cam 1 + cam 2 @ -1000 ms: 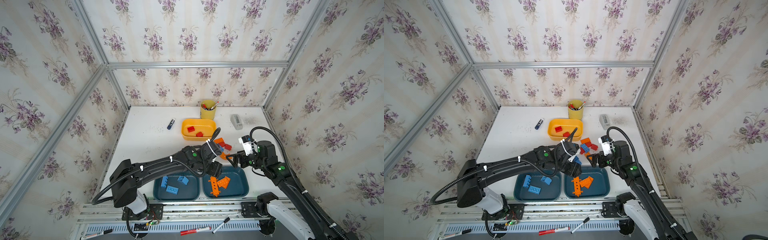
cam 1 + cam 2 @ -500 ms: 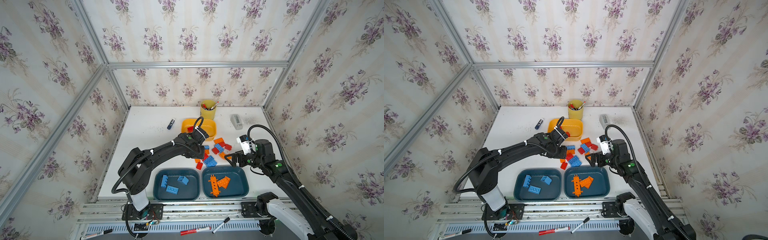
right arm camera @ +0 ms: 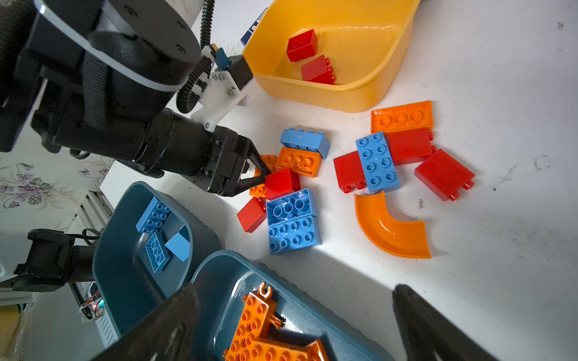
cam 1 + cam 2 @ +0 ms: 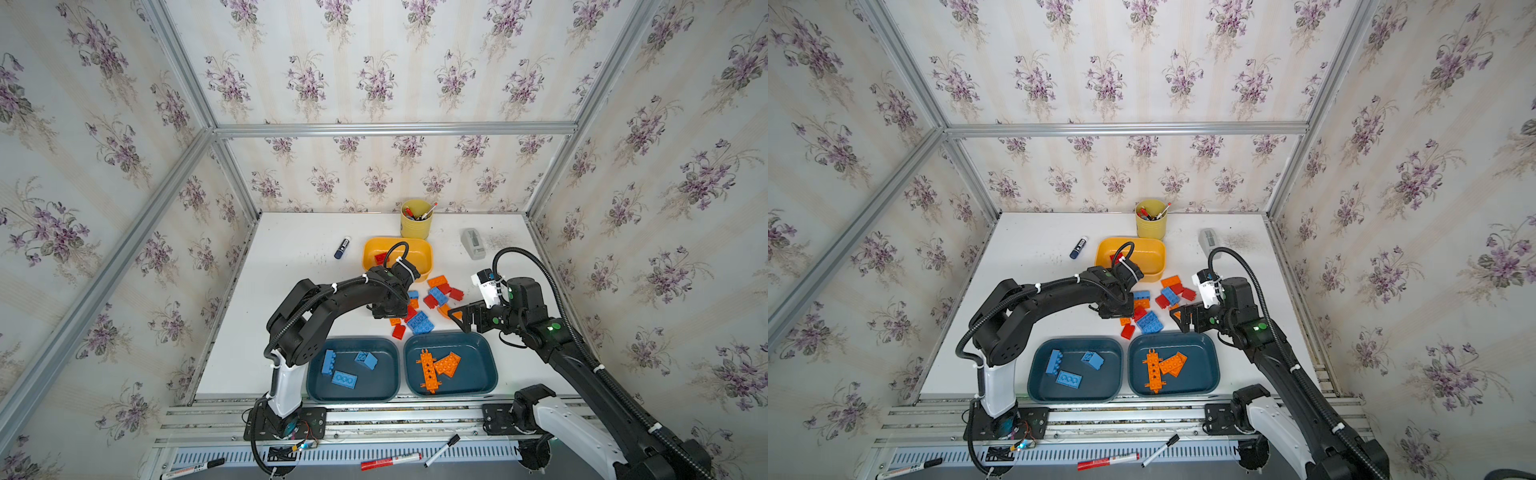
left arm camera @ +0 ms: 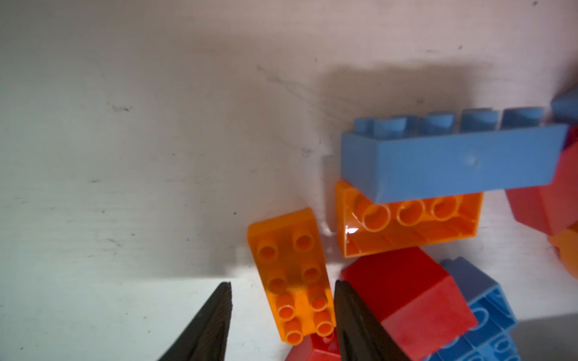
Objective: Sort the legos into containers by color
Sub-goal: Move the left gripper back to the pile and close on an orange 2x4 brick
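My left tool (image 5: 283, 283) stood low over the counter (image 5: 125, 156) at the edge of the loose pile. Its jaws were half closed and astride a thin orange brick (image 5: 294, 275) that lay studs up. One finger (image 5: 353, 315) pressed the brick's side, wedged between it and a red brick (image 5: 403, 297). The other finger (image 5: 212, 318) stood a little off the opposite side, so the brick was bracketed but not clamped. The end of the brick nearest the tool seemed to rest on another red piece, though that corner of the wrist view was too cramped to be sure. Just beyond the tips lay a hollow brick (image 5: 406, 222), orange and upside down, with a long blue brick (image 5: 447, 162) on its side across it.

My right tool (image 3: 294, 290) hung above the counter with its jaws spread wide and nothing between them. Under it was the rim of the orange-brick tub (image 3: 219, 272), and ahead of it lay the orange curve (image 3: 387, 225). Past the curve was a knot of red and blue bricks.

In both top views the two tools faced each other across the pile, the left tool (image 4: 388, 311) on one side and the right tool (image 4: 455, 320) on the other.

The blue-brick tub (image 4: 382, 382) sat on the near side of the left tool and held three blue pieces. The orange-brick tub (image 4: 473, 370) sat on the near side of the right tool and held a long strip (image 4: 428, 372) and flat plates. The yellow tub (image 4: 424, 266) stood beyond the left tool and held two red bricks (image 3: 301, 45).
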Controlling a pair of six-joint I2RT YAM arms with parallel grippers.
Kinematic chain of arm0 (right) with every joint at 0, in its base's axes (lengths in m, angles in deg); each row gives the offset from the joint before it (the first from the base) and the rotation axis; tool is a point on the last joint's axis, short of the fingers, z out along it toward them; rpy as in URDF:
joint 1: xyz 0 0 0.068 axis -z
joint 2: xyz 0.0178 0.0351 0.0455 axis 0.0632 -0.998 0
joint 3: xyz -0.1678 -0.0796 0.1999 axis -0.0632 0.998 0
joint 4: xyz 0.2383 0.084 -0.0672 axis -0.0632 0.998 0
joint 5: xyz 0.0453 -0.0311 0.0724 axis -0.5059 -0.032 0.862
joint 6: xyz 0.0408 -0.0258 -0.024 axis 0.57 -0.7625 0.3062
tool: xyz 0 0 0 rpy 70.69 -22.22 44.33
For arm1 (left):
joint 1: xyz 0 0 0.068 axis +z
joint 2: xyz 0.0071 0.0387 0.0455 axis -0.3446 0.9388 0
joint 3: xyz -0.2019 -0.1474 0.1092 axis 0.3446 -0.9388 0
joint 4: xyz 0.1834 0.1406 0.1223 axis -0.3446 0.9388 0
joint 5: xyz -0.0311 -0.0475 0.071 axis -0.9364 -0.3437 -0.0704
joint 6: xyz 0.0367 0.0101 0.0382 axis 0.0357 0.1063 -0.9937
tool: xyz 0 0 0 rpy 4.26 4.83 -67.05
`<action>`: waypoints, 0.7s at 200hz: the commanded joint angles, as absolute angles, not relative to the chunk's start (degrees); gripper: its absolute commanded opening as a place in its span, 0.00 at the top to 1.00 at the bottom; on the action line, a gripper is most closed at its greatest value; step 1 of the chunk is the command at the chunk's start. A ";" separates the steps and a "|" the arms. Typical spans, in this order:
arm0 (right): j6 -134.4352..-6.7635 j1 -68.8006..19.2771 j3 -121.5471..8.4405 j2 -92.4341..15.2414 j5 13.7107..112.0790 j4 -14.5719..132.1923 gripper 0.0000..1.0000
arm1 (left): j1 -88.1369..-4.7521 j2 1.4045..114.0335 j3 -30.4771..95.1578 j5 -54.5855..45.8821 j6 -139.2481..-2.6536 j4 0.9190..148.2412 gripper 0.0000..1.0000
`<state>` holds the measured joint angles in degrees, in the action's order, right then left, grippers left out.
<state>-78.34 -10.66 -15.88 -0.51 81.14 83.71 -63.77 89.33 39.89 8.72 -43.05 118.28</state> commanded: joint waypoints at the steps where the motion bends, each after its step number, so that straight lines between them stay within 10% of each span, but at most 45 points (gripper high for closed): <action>1: -79.42 -10.71 -15.86 -0.81 81.55 81.70 0.00 | -63.75 90.28 40.71 8.45 -41.83 117.91 0.44; 140: -79.30 -10.64 -15.61 -1.25 81.96 80.69 0.00 | -66.99 94.03 42.35 17.26 -34.48 124.88 0.57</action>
<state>-78.93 -10.66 -15.49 -1.38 81.18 82.45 -66.52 92.87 42.31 15.24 -36.75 120.21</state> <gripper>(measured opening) 0.996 0.468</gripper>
